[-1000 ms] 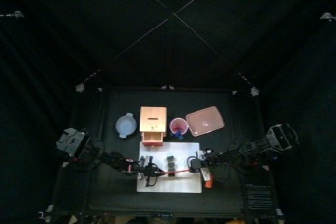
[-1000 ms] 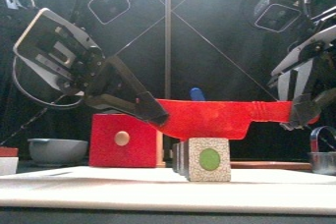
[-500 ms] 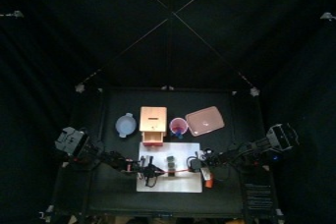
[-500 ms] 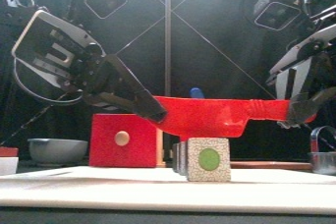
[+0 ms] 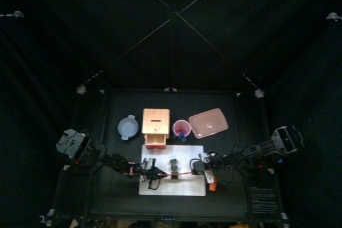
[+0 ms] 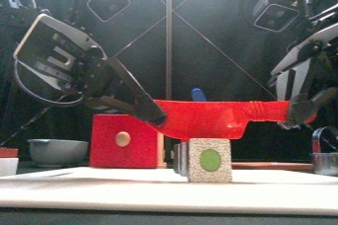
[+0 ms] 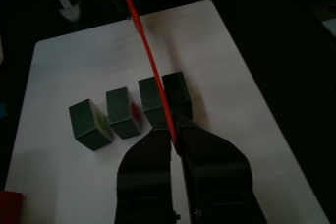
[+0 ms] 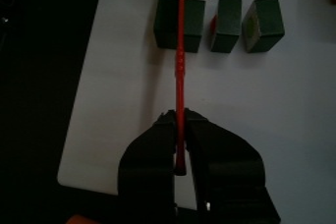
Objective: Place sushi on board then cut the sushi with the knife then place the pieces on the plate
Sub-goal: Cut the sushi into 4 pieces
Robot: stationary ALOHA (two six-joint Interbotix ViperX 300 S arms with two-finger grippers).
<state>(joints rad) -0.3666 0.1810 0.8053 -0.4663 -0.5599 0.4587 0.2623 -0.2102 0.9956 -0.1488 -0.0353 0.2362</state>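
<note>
The toy sushi roll lies on the white cutting board (image 5: 191, 184) in four dark green pieces (image 7: 89, 127) (image 7: 121, 113) (image 7: 167, 100). In the front view the end piece (image 6: 205, 160) shows its green centre. A red knife (image 6: 205, 117) hangs level just above the sushi, held at both ends. My left gripper (image 6: 158, 118) is shut on the blade end, with the thin red edge (image 7: 144, 46) running over the last two pieces. My right gripper (image 6: 288, 113) is shut on the handle end (image 8: 179, 90), in line with the end piece (image 8: 180, 22).
Behind the board stand the wooden box with its red drawer front (image 6: 126, 140), the red cup (image 5: 182, 128) with a blue knife (image 6: 199, 95), the pink tray (image 5: 209, 123) at back right and the blue-grey bowl (image 6: 57, 151) at back left.
Almost nothing: the knife and both grippers hold nearly the same place above the sushi, with only a slight shift of the arms.
</note>
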